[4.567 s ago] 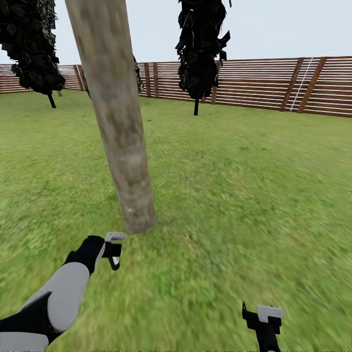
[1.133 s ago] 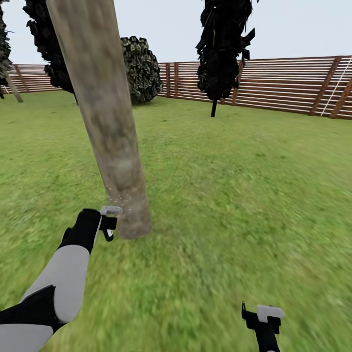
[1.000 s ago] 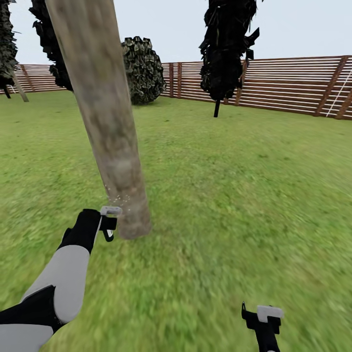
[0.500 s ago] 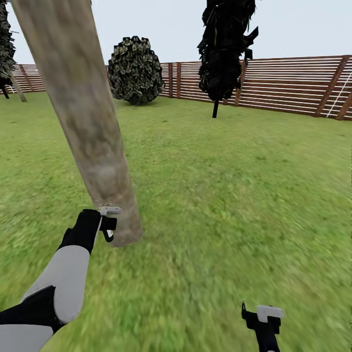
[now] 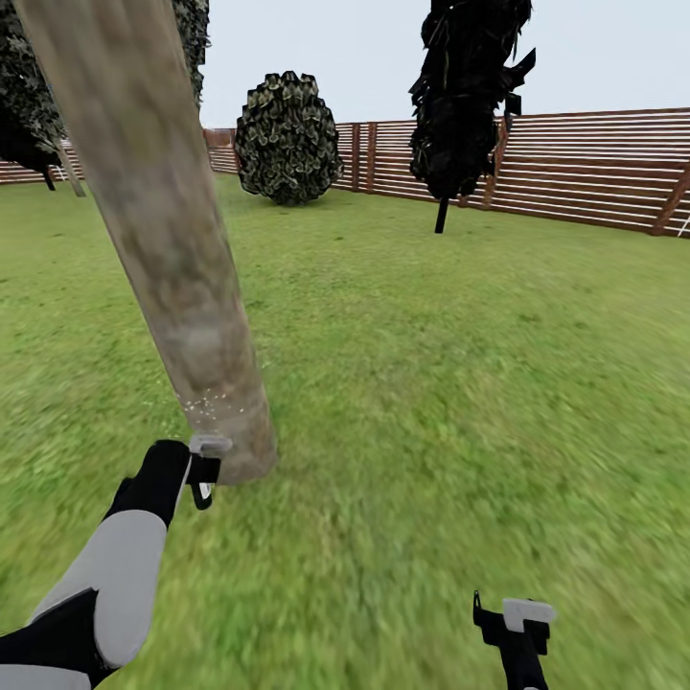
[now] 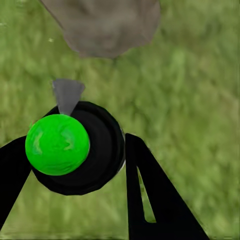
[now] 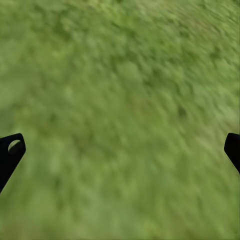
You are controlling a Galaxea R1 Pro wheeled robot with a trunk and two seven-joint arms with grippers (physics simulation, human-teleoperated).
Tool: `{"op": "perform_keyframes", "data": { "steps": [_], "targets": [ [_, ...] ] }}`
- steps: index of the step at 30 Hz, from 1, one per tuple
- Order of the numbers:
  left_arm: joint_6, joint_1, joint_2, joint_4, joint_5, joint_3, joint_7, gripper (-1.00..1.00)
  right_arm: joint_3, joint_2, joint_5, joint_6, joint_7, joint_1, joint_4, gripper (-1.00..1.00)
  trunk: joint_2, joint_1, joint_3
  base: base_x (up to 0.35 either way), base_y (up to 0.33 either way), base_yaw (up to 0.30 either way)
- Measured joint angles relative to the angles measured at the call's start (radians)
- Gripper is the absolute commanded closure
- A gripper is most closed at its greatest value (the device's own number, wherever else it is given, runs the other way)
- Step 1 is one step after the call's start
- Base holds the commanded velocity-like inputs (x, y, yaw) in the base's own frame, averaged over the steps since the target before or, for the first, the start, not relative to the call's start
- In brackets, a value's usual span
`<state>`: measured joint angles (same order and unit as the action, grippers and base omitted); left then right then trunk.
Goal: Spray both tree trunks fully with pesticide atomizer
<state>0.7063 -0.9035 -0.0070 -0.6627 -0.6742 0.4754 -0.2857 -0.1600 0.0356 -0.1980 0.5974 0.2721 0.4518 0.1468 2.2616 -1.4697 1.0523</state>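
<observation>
1. Lower now than half a second ago, the left gripper (image 5: 203,470) sits beside the foot of the tree trunk (image 5: 163,240), and the whole head view has swung a little, so the round bush (image 5: 287,137) and the dark columnar tree (image 5: 470,96) appear further right.
2. In the left wrist view the left gripper's fingers (image 6: 145,185) are clamped around the pesticide atomizer (image 6: 75,147), a black body with a bright green cap and a grey nozzle aimed at the trunk base (image 6: 102,25).
3. Pesticide (image 5: 206,402) shows as a thin band of pale specks low on the bark, just above the gripper.
4. The right gripper (image 5: 515,623) hangs over the lawn (image 5: 460,383) with its fingers (image 7: 10,152) spread wide and holding nothing.
5. By my reading, pickup is done and the first trunk is only partly covered: most of its bark looks bare.
6. The second trunk is untreated as far as these views tell, so much spraying remains.
</observation>
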Motion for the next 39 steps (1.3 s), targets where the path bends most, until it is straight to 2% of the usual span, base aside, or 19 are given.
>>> {"op": "perform_keyframes", "data": {
  "steps": [3, 7, 9, 11, 12, 13, 16, 17, 19, 21, 22, 24, 26, 29, 32, 34, 37, 39],
  "targets": [
    [-0.002, 0.019, 0.009, 0.003, 0.009, 0.015, 0.001, 1.0, 0.001, 0.0, 0.0, 0.0, 0.0, 0.0, 0.0, -1.0, 0.0, 0.0, 0.0, 0.021, -0.01, 0.002],
    [-0.003, 0.049, -0.016, 0.01, 0.01, 0.015, 0.0, 1.0, 0.0, 0.0, 0.0, 0.0, 0.0, 0.0, 0.0, -1.0, 0.0, 0.0, 0.0, 0.002, -0.001, 0.0],
    [-0.005, 0.053, -0.002, 0.008, 0.003, 0.02, 0.001, 1.0, 0.0, 0.0, 0.0, 0.0, 0.0, 0.0, 0.0, -1.0, 0.0, 0.0, 0.0, 0.0, 0.0, 0.0],
    [-0.007, 0.066, 0.031, 0.008, -0.003, 0.021, 0.003, 1.0, 0.001, 0.0, 0.0, 0.0, 0.0, 0.0, 0.0, -1.0, 0.0, 0.0, 0.0, 0.0, 0.0, 0.0],
    [-0.007, 0.075, 0.045, 0.009, 0.002, 0.021, 0.003, 1.0, 0.001, 0.0, 0.0, 0.0, 0.0, 0.0, 0.0, -1.0, 0.0, 0.0, 0.0, 0.0, 0.0, 0.0],
    [-0.007, 0.078, 0.046, 0.01, 0.01, 0.021, 0.003, 1.0, 0.001, 0.0, 0.0, 0.0, 0.0, 0.0, 0.0, -1.0, 0.0, 0.0, 0.0, 0.0, 0.0, 0.0],
    [-0.007, 0.081, 0.029, 0.03, 0.019, 0.018, 0.004, 1.0, 0.001, 0.0, 0.0, 0.0, 0.0, 0.0, 0.0, -1.0, 0.0, 0.0, 0.0, 0.0, 0.0, 0.0],
    [-0.007, 0.082, 0.003, 0.037, 0.021, 0.017, 0.006, 1.0, 0.001, 0.0, 0.0, 0.0, 0.0, 0.0, 0.0, -1.0, 0.0, 0.0, 0.0, 0.0, 0.0, 0.0],
    [-0.009, 0.082, -0.021, 0.038, 0.015, 0.015, 0.015, 1.0, 0.001, 0.0, 0.0, 0.0, 0.0, 0.0, 0.0, -1.0, 0.0, 0.0, 0.0, 0.0, 0.0, 0.0],
    [-0.011, 0.082, -0.017, 0.036, 0.008, 0.017, 0.016, 1.0, 0.001, 0.0, 0.0, 0.0, 0.0, 0.0, 0.0, -1.0, 0.0, 0.0, 0.0, 0.0, 0.0, 0.0],
    [-0.011, 0.082, -0.003, 0.032, 0.003, 0.019, 0.016, 1.0, 0.001, 0.0, 0.0, 0.0, 0.0, 0.0, 0.0, -1.0, 0.0, 0.0, 0.0, 0.0, 0.0, 0.0],
    [-0.01, 0.082, 0.011, 0.028, 0.009, 0.021, 0.016, 1.0, 0.001, 0.0, 0.0, 0.0, 0.0, 0.0, 0.0, -1.0, 0.0, 0.0, 0.0, 0.0, 0.0, 0.0],
    [-0.009, 0.082, 0.015, 0.027, 0.012, 0.021, 0.016, 1.0, 0.001, 0.0, 0.0, 0.0, 0.0, 0.0, 0.0, -1.0, 0.0, 0.0, 0.0, 0.0, 0.0, 0.0],
    [-0.01, 0.082, 0.005, 0.027, 0.015, 0.021, 0.017, 1.0, 0.001, 0.0, 0.0, 0.0, 0.0, 0.0, 0.0, -1.0, 0.021, -0.012, 0.009, 0.0, 0.0, 0.0],
    [-0.01, 0.082, -0.018, 0.027, 0.051, 0.016, 0.018, 1.0, 0.0, 0.0, 0.0, 0.0, 0.0, 0.0, 0.0, -1.0, 0.042, -0.023, 0.019, 0.0, 0.0, 0.0],
    [-0.012, 0.082, -0.02, 0.027, 0.052, 0.017, 0.018, 1.0, 0.0, 0.0, 0.0, 0.0, 0.0, 0.0, 0.0, -1.0, 0.056, -0.031, 0.025, 0.0, 0.0, 0.0],
    [-0.017, 0.082, -0.004, 0.01, 0.047, 0.019, 0.019, 1.0, 0.001, 0.0, 0.0, 0.0, 0.0, 0.0, 0.0, -1.0, 0.077, -0.042, 0.034, 0.0, 0.0, 0.0],
    [-0.052, 0.084, 0.018, 0.003, 0.045, 0.02, 0.021, 1.0, 0.001, 0.0, 0.0, 0.0, 0.0, 0.0, 0.0, -1.0, 0.091, -0.05, 0.041, 0.0, 0.0, 0.0]
  ]
}}
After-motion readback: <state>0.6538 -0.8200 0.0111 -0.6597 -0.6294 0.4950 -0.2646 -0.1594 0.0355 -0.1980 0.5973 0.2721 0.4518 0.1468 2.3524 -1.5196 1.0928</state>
